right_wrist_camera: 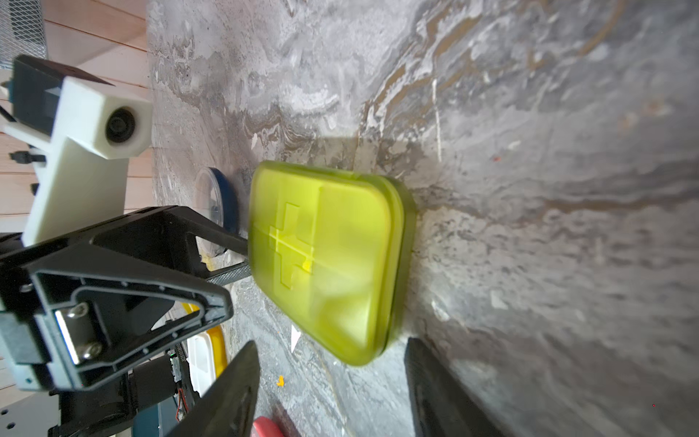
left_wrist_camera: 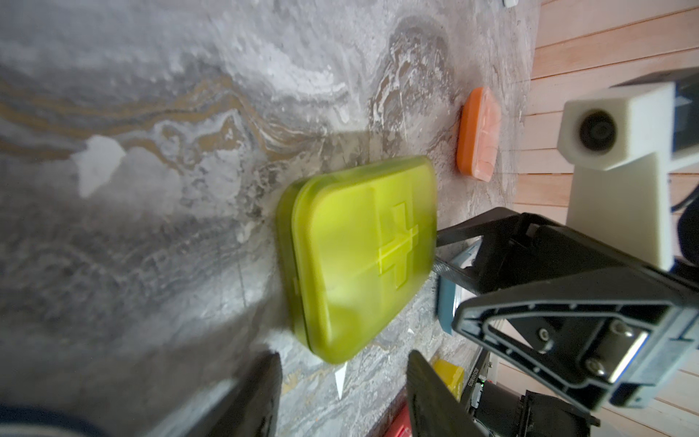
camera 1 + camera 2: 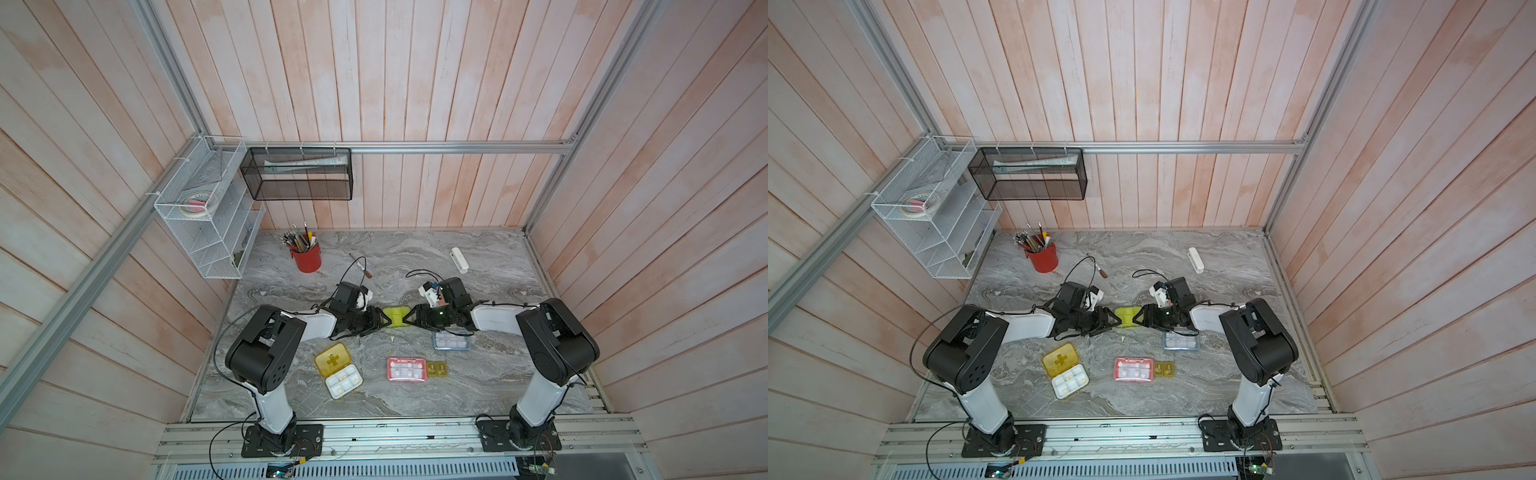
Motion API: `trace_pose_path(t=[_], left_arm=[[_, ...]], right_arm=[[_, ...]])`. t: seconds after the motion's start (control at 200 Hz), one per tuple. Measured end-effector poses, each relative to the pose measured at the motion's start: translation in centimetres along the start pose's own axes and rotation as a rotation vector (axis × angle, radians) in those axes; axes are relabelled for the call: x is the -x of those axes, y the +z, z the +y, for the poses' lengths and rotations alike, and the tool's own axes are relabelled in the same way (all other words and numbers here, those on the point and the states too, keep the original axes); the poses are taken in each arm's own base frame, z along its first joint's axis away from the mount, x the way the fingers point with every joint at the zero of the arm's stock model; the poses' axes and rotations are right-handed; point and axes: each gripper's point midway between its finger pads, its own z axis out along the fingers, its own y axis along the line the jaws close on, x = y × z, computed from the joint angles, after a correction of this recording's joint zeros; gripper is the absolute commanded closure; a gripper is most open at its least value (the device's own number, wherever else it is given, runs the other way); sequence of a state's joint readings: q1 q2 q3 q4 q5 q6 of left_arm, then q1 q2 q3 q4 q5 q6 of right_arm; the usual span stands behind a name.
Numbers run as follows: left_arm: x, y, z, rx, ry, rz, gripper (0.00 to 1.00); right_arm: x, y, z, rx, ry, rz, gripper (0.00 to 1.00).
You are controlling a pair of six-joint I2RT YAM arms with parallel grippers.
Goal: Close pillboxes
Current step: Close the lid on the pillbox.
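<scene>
Top views give you the table (image 3: pixel 415 401) from the front edge back: the yellow box (image 3: pixel 337 370) lies open; the pink box (image 3: pixel 407 369) and amber box (image 3: pixel 437 369) sit just beside each other; the blue-grey box (image 3: pixel 451 341) lies partly under your right arm (image 3: pixel 494 318). Mid-table, the lime box (image 3: pixel 397 318) lies flat, lid shut, between your left gripper (image 3: pixel 384 321) and right gripper (image 3: pixel 409 318), each with jaws parted and empty, tips at its opposite ends. Left wrist view shows an orange box (image 2: pixel 478 136) near it; right wrist view, a dark round box (image 1: pixel 215 200). Farthest back stand the red cup (image 3: pixel 306 257) and white bar (image 3: pixel 459 259), well apart.
</scene>
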State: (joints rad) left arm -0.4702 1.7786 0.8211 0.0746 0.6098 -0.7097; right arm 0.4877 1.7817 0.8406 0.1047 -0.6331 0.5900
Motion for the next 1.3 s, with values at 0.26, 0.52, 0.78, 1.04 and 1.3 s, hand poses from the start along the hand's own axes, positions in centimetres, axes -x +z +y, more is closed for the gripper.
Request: trace_pose_path(t=[0.26, 0.52, 0.78, 1.04, 1.3], left_arm=[[0.2, 0.0, 0.0, 0.006, 0.009, -0.005, 0.45], [0.5, 0.2, 0.1, 0.014, 0.015, -0.008, 0.45], [0.9, 0.4, 0.0, 0.014, 0.019, -0.008, 0.45], [1.5, 0.8, -0.2, 0.012, 0.03, -0.011, 0.45], [2.0, 0.8, 0.0, -0.002, 0.032, -0.016, 0.45]], right_arm=[[0.1, 0.2, 0.2, -0.001, -0.006, 0.0, 0.37], [0.2, 0.3, 0.1, -0.009, -0.024, -0.004, 0.37], [0.8, 0.4, 0.0, -0.005, -0.029, -0.007, 0.37], [1.4, 0.5, -0.2, 0.003, -0.039, -0.014, 0.37], [2.1, 0.8, -0.2, 0.008, -0.043, -0.017, 0.37]])
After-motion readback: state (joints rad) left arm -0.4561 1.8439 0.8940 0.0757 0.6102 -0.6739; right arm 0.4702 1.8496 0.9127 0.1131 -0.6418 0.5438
